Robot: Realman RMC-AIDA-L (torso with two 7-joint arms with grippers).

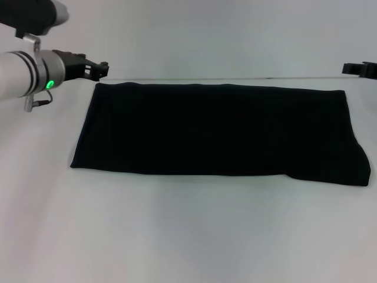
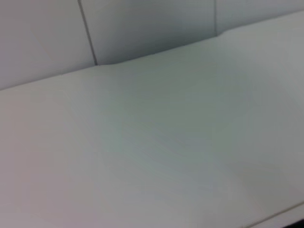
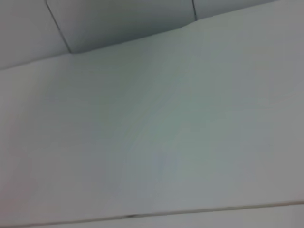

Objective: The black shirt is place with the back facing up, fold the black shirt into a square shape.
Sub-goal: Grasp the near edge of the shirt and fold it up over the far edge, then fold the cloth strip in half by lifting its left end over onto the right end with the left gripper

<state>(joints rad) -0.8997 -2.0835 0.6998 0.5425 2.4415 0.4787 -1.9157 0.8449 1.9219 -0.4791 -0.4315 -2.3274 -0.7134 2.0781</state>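
The left arm, a silver-grey tube with a green light, reaches in from the far-left corner of the head view. Its black left end effector (image 1: 97,69) points across toward the right, level, raised just beyond the far-left corner of the cloth; whether its fingers are spread or closed I cannot tell. The right end effector (image 1: 359,68) shows only as a black tip at the far-right edge; its state cannot be told either.

The plain matte black shirt (image 1: 218,130) lies flat on the white desk (image 1: 177,236) as a long rectangle, its long axis running left to right.
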